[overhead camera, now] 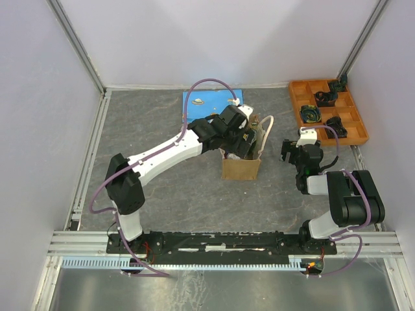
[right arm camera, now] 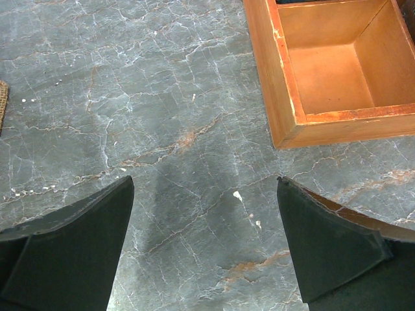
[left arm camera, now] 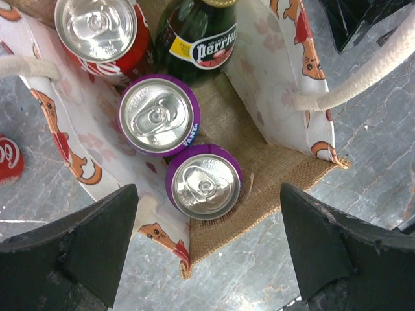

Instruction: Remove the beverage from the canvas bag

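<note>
The tan canvas bag (overhead camera: 241, 166) stands mid-table with cream handles (left arm camera: 353, 81). In the left wrist view its cat-print lining (left arm camera: 275, 71) is open. Inside stand two purple Fanta cans (left arm camera: 204, 181) (left arm camera: 157, 115), a red Coca-Cola can (left arm camera: 97, 29) and a green Perrier bottle (left arm camera: 201, 39). My left gripper (overhead camera: 249, 139) (left arm camera: 207, 243) is open and empty above the bag's mouth, its fingers (left arm camera: 84, 246) to either side of the bag's near corner, apart from the cans. My right gripper (overhead camera: 290, 154) (right arm camera: 204, 240) is open and empty over bare table, right of the bag.
An orange compartment tray (overhead camera: 293, 97) with black parts stands at the back right; its corner shows in the right wrist view (right arm camera: 285, 97). A blue card (overhead camera: 207, 102) lies behind the bag. A red Coca-Cola item (left arm camera: 8, 159) lies outside the bag's left wall.
</note>
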